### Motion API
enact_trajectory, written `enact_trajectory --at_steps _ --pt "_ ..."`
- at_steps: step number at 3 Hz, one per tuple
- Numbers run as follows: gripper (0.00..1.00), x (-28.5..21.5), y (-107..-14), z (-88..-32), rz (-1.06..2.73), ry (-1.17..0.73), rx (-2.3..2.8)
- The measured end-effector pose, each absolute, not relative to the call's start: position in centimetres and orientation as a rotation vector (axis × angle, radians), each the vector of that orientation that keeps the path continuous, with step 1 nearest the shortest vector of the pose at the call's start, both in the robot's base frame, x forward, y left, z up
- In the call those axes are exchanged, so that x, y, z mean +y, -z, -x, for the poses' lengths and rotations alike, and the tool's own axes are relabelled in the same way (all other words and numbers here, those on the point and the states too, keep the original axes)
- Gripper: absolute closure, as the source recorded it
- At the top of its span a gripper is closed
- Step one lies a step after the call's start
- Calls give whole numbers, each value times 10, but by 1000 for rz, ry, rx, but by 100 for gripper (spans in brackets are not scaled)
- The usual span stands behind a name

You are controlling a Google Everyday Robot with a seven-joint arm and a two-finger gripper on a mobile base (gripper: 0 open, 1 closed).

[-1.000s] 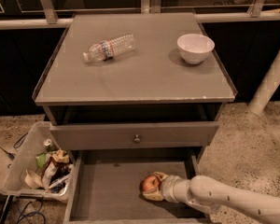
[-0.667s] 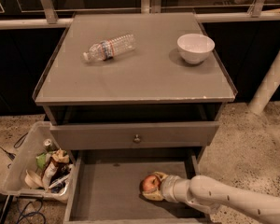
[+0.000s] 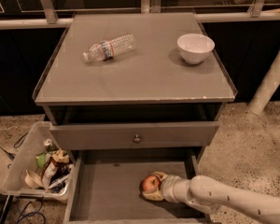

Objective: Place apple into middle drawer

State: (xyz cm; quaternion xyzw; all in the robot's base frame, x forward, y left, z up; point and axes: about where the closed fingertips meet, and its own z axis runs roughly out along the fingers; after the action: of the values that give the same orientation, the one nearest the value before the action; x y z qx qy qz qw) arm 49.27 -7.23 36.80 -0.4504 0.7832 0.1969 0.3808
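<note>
The apple (image 3: 150, 183), red-orange and round, is inside the middle drawer (image 3: 107, 190), a wide grey tray pulled out at the bottom of the cabinet. The apple sits at the right of the drawer floor, low against it. My gripper (image 3: 155, 186) reaches in from the lower right on a white arm. Its yellowish fingers (image 3: 159, 176) are opening around the apple, above and below.
Above the open tray is a closed drawer front with a small metal knob (image 3: 136, 137). On the cabinet top lie a plastic water bottle (image 3: 108, 47) and a white bowl (image 3: 195, 47). A clear bin of rubbish (image 3: 39, 168) stands on the floor left of the drawer. A white post (image 3: 270, 80) rises at right.
</note>
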Motion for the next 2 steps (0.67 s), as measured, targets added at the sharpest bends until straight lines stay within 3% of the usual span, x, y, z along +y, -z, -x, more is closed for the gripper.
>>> enact_trajectory --at_steps 1,2 --pt "13 -72 -368 -493 1150 -503 1999" --pt "0 -72 -368 -493 1150 -503 1999"
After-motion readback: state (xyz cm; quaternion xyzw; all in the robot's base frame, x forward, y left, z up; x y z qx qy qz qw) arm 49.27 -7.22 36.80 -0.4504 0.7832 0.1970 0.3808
